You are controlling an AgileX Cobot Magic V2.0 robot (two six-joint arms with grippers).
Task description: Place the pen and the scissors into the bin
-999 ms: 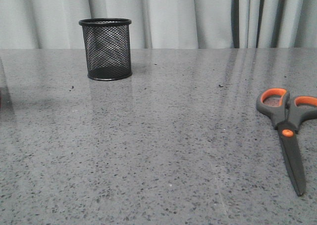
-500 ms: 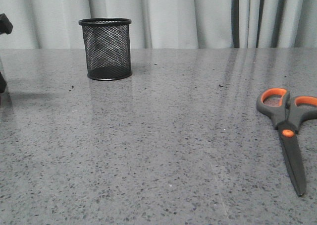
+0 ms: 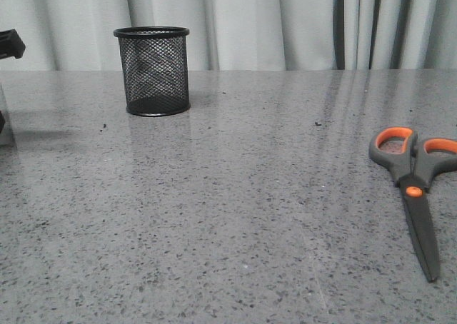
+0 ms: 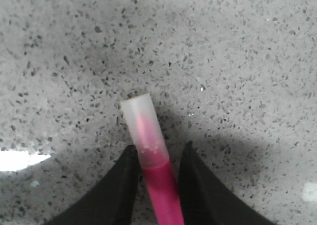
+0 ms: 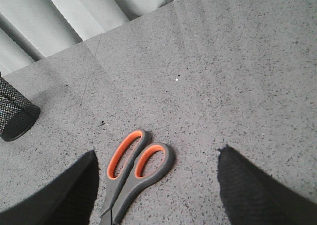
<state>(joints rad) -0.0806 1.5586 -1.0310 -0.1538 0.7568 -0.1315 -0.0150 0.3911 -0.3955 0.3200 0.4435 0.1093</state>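
Left hand (image 4: 157,160) closing on pen (image 4: 148,150), pale end toward the table (image 4: 237,46).

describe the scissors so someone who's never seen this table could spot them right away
Start from the grey speckled stone table in front of the pale curtain and go to its right side, far from the black wire-mesh cup at the back left. The scissors lie flat there, closed, blades toward the camera. Their dark grey handles with orange-lined finger loops and an orange pivot screw are the only bright colour in the front view.
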